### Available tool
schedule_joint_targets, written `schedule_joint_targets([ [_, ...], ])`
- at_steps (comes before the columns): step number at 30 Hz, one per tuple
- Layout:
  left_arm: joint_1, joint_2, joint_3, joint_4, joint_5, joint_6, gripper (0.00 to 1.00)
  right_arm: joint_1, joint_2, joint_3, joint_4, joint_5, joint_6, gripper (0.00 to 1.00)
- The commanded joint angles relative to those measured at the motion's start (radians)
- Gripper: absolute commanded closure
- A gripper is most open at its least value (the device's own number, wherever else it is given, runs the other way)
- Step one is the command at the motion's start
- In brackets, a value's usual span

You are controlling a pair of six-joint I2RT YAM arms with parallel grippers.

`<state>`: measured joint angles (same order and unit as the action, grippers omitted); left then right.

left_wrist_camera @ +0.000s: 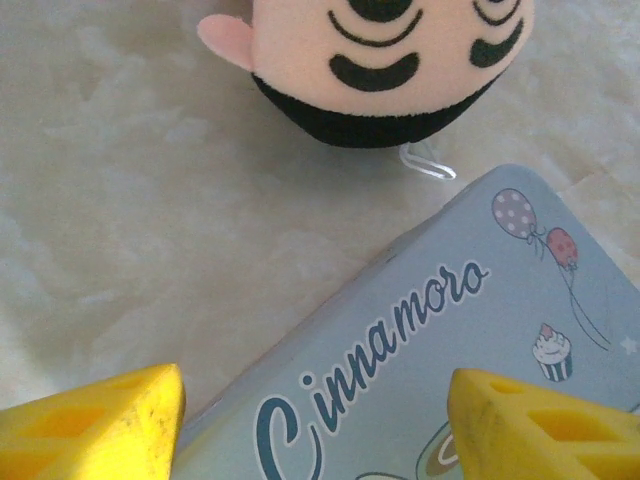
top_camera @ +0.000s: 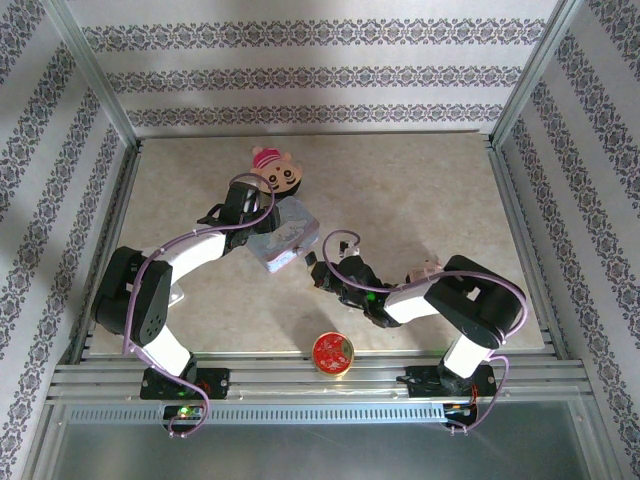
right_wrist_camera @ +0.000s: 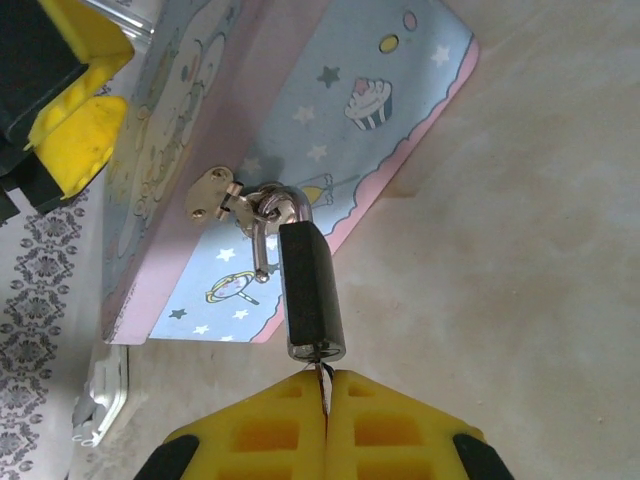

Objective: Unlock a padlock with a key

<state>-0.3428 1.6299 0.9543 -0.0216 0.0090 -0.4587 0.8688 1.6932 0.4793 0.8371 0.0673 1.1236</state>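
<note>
The dark padlock [right_wrist_camera: 312, 290] hangs from the hasp on the front of the pastel-blue cartoon tin [right_wrist_camera: 300, 90]. One leg of its silvery shackle [right_wrist_camera: 262, 250] ends free beside the body. My right gripper [right_wrist_camera: 325, 400] is shut on the thin key [right_wrist_camera: 322, 378], whose tip sits in the keyhole at the padlock's bottom. My left gripper [left_wrist_camera: 318, 395] is at the tin's [left_wrist_camera: 470, 340] far end with its yellow fingers wide apart, one at the lid's edge and one over its top. Seen from above, both grippers meet at the tin [top_camera: 283, 240] mid-table.
A pink and black plush toy [top_camera: 277, 170] lies just beyond the tin, close to the left gripper [top_camera: 250, 210]. A round red tin [top_camera: 332, 352] sits at the table's near edge between the arm bases. Metal frame rails border the table.
</note>
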Motion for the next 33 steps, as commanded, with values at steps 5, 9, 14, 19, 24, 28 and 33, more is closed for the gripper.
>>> schedule_joint_targets([
  [5,0.005,-0.011,-0.064,0.009,0.12,-0.064,0.34,0.01,0.041,-0.028,0.168,0.066,0.06,1.0],
  [9,0.004,-0.025,-0.083,0.006,0.111,-0.07,0.34,0.016,0.055,-0.034,0.194,0.089,0.076,1.0],
  [14,0.004,-0.037,-0.091,-0.007,0.085,-0.069,0.33,0.017,0.056,-0.041,0.215,0.111,0.08,1.0],
  [19,0.004,-0.044,-0.089,-0.018,0.078,-0.059,0.33,0.023,0.058,-0.032,0.215,0.128,0.083,1.0],
  [24,0.005,-0.049,-0.099,-0.021,0.078,-0.056,0.33,0.036,0.06,-0.026,0.218,0.155,0.09,1.0],
  [28,0.005,-0.051,-0.108,-0.016,0.083,-0.056,0.33,0.047,0.062,-0.025,0.221,0.184,0.102,1.0],
  [33,0.005,-0.054,-0.112,-0.013,0.083,-0.054,0.33,0.068,0.072,-0.027,0.24,0.238,0.122,1.0],
])
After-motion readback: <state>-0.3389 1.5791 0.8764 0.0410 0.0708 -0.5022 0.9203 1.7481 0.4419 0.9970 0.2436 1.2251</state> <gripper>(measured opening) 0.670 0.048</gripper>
